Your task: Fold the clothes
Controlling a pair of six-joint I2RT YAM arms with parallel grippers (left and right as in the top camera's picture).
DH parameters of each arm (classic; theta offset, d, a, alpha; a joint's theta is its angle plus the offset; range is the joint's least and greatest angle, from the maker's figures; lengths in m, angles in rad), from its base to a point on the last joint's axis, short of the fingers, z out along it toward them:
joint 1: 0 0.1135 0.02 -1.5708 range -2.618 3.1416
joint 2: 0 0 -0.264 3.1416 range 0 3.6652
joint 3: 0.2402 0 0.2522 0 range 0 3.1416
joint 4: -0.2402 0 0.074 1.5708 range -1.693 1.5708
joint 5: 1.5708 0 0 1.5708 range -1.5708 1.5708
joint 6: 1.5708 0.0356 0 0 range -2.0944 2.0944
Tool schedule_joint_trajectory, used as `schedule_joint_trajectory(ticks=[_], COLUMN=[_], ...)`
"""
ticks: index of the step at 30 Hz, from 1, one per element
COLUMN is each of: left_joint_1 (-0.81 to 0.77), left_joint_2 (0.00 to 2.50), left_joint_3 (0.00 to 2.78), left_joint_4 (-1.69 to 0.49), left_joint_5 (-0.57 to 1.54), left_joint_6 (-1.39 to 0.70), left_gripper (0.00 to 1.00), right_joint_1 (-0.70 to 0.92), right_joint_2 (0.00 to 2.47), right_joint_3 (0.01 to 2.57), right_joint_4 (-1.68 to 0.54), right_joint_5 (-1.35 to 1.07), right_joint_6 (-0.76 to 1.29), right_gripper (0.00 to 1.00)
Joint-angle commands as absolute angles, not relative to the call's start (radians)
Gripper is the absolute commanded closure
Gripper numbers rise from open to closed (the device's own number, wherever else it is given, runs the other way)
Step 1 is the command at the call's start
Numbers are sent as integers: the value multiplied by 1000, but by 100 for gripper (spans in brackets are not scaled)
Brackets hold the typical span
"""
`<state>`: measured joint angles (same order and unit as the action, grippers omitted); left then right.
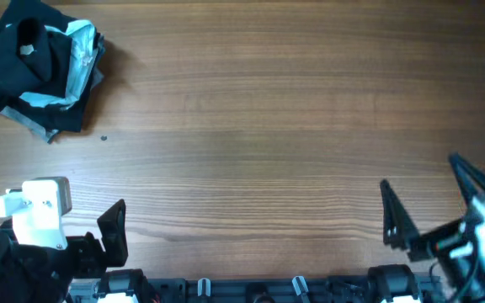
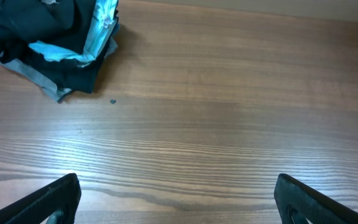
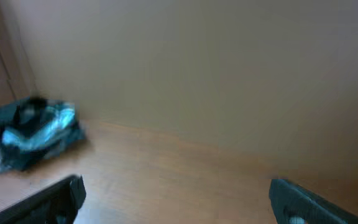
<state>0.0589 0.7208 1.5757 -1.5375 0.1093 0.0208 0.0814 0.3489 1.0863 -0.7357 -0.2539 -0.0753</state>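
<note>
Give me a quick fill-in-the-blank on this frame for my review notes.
1. The pile of clothes lies in the far ____ corner of the table.
2. The left end effector and right end effector are both ____, holding nothing.
3. The pile is mostly ____ fabric with light blue patches.
Missing: left; open; black.

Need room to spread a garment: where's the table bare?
Bare table runs from the clothes pile rightward to the edge and down to the open left gripper and right gripper. The far-left corner is crowded; a dark speck lies beside the pile.
</note>
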Motion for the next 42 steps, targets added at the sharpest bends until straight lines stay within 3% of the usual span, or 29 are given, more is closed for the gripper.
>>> schedule_joint_trajectory(ticks=[1, 3, 11, 34, 36, 38, 42], left_joint_1=[52, 52, 52, 43, 43, 43, 43], left_joint_2=[723, 722, 723, 717, 685, 633, 390], left_joint_3=[1575, 1575, 1575, 1575, 1575, 1535, 1103], left_joint_4=[-1536, -1536, -1536, -1537, -1521, -1435, -940], left_joint_5=[99, 99, 99, 99, 25, 10, 105], left_joint_6=[11, 10, 11, 11, 29, 17, 14], left_gripper=[0, 0, 0, 0, 0, 0, 0], right_joint_1=[75, 74, 72, 73, 73, 73, 73], right_joint_2=[142, 3, 3, 5, 5, 5, 5], right_joint_3=[783, 516, 6, 5, 5, 5, 5], right_joint_4=[-664, -523, 41, 30, 30, 30, 30], right_joint_5=[-270, -271, -363, -337, -337, -337, -337], right_joint_6=[-98, -43, 25, 27, 27, 27, 27], right_gripper=[0, 0, 0, 0, 0, 0, 0])
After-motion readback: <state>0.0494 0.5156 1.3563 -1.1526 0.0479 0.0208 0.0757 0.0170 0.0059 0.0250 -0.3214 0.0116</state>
